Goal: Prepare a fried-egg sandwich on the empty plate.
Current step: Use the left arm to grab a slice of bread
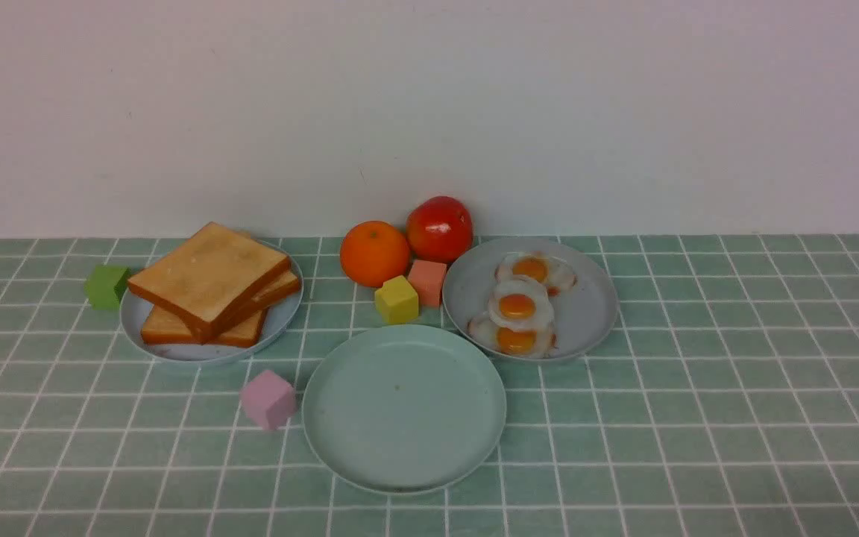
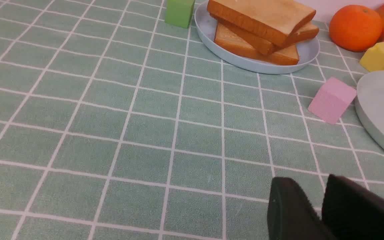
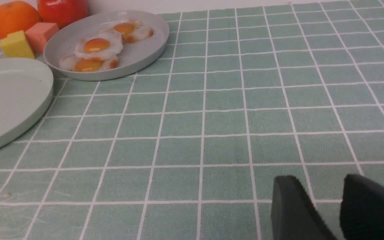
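The empty plate (image 1: 404, 409), pale mint green, lies at the front middle of the table; its edge also shows as a plate rim (image 2: 378, 113) in the left wrist view and a plate rim (image 3: 12, 100) in the right wrist view. Toast slices (image 1: 209, 280) are stacked on a light-blue plate (image 1: 198, 352) at the back left. Three fried eggs (image 1: 517, 306) lie on a grey plate (image 1: 590, 313) at the back right. No fried-egg sandwich is in view. My left gripper (image 2: 312, 186) and right gripper (image 3: 322, 186) hover over bare tablecloth, both open and holding nothing. Neither shows in the front view.
An orange (image 1: 374, 253) and a red fruit (image 1: 440, 228) stand by the back wall. A yellow cube (image 1: 397, 300) and a salmon cube (image 1: 427, 282) sit between the plates. A pink cube (image 1: 268, 400) sits just off the mint plate's left side; a green cube (image 1: 107, 286) sits beside the toast plate.
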